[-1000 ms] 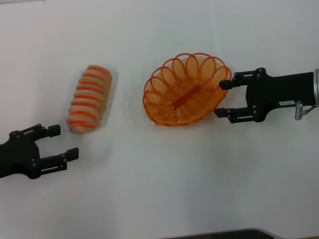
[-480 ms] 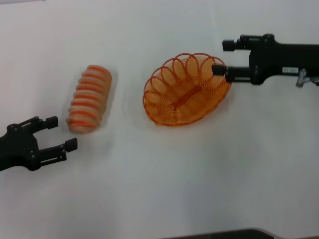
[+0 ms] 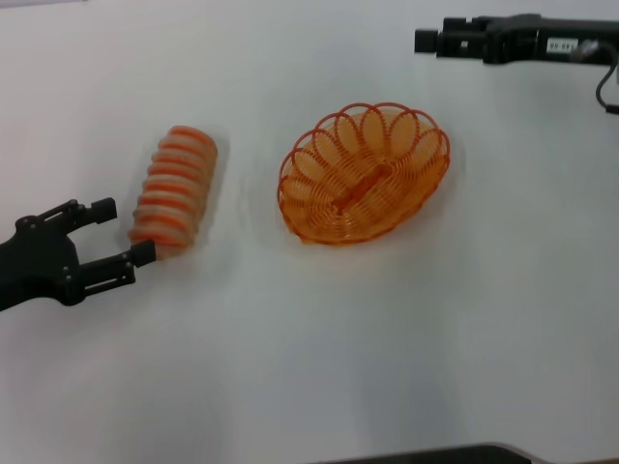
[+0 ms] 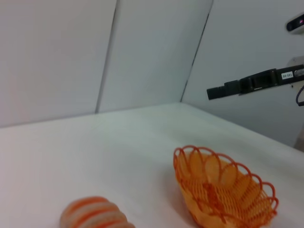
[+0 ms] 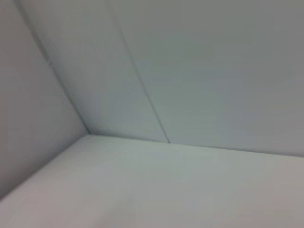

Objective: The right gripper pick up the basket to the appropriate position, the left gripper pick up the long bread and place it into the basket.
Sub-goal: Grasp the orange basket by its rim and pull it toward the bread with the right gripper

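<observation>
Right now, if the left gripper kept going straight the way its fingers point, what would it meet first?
Most likely the long bread: the left gripper is open, its fingertips right at the loaf's near end, pointing toward it. Its height above the table is unclear, so it might graze over the loaf instead.

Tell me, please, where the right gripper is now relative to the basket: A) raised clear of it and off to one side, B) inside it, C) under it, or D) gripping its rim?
A: the right gripper hangs apart from the basket, which sits free on the table, while the left gripper nears the bread.
</observation>
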`<state>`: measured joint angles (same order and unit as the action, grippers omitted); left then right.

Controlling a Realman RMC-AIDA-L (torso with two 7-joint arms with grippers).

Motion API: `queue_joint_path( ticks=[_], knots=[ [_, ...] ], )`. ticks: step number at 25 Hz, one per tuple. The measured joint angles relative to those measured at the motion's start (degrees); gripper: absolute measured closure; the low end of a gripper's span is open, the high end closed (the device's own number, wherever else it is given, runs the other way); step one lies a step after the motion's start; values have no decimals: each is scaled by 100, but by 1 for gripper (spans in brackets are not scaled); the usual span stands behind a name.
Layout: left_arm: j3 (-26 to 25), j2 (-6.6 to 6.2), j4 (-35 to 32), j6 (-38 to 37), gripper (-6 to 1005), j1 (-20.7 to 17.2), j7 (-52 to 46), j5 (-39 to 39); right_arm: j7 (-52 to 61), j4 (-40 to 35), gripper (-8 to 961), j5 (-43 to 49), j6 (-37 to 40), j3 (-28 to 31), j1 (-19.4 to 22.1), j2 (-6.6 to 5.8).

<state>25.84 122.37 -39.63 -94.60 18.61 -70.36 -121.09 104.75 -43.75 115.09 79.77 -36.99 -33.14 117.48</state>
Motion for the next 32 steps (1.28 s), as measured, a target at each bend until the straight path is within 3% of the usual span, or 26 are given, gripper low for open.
queue_joint_path(
  ticks=[4,7,10,20,32],
  knots=[
    [-8,5,-10,-22,147,-37,56,220,1049,1,219,147,-72,-109,-186,-209],
    [-9,6,-30,-62,147,-54,102,320,1911,126,219,732,-297,-259,-432,-420],
    [-9,7,-36,-78,147,-54,139,427,2441,353,219,1310,-400,-311,-704,-538],
    [-22,6,-38,35,146,-68,310,518,3113,437,218,2093,-560,-481,-1102,-474],
    [-85,15,-15,203,152,-68,308,525,3286,751,219,2360,-930,-1389,-1377,-348]
  ],
)
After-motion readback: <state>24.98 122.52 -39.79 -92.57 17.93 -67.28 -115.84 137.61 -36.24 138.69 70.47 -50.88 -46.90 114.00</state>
